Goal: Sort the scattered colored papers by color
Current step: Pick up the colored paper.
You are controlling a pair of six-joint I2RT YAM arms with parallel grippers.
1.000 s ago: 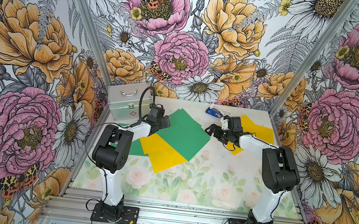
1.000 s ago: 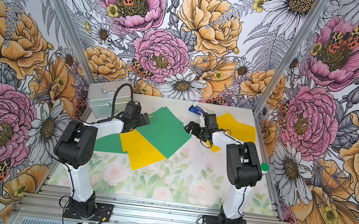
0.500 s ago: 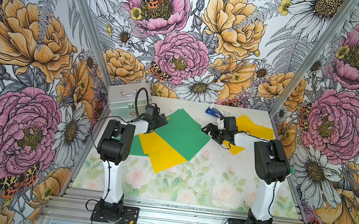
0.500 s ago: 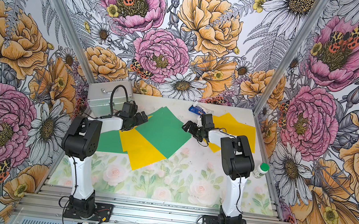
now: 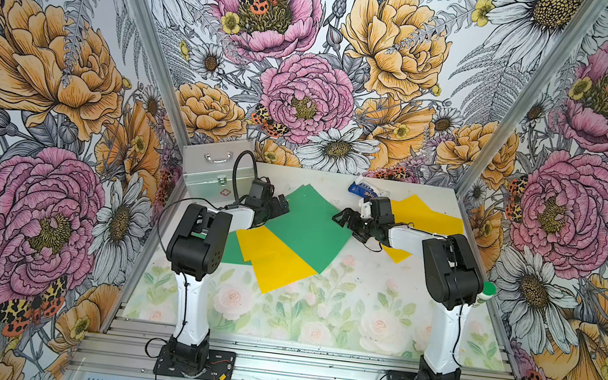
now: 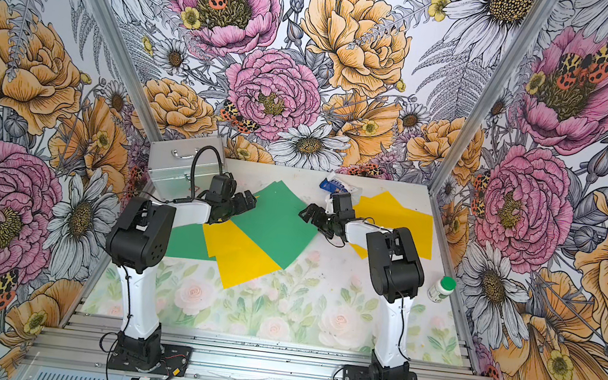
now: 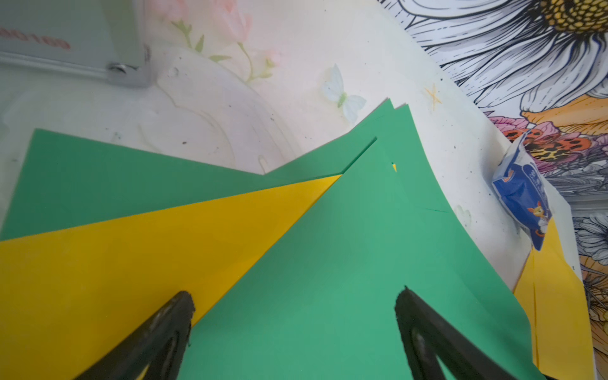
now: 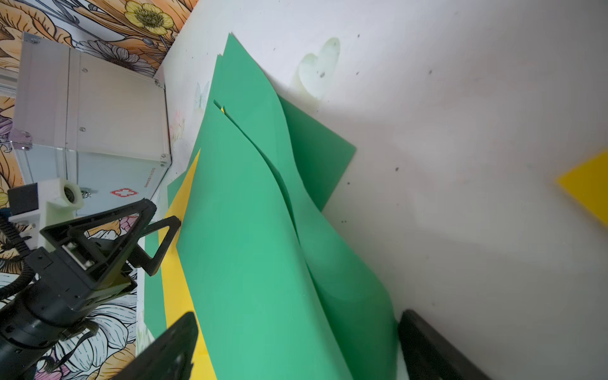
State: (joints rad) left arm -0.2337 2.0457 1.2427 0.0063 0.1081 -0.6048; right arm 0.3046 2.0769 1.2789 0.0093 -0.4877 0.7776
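Observation:
A stack of green papers [image 5: 306, 223] [image 6: 274, 223] lies mid-table, overlapping yellow papers [image 5: 274, 254] [image 6: 239, 254] and another green sheet [image 6: 185, 241] at the left. More yellow papers [image 5: 425, 217] [image 6: 398, 214] lie back right. My left gripper [image 5: 281, 205] [image 6: 248, 200] [image 7: 296, 302] is open at the green stack's left edge, over green [image 7: 329, 263] and yellow [image 7: 131, 256]. My right gripper [image 5: 347, 224] [image 6: 313, 215] [image 8: 296, 322] is open at the stack's right corner. The green sheets [image 8: 256, 246] bow upward between its fingers.
A silver metal case [image 5: 214, 172] [image 8: 98, 115] stands back left, close behind the left gripper. A blue-and-white packet [image 5: 363, 188] [image 7: 523, 197] lies at the back wall. A white bottle with a green cap [image 6: 442, 289] stands by the right wall.
My right gripper has moved slightly left, further over the right corner of the green stack. The left gripper has stayed almost in place, while both arms' lower links have swung inward.

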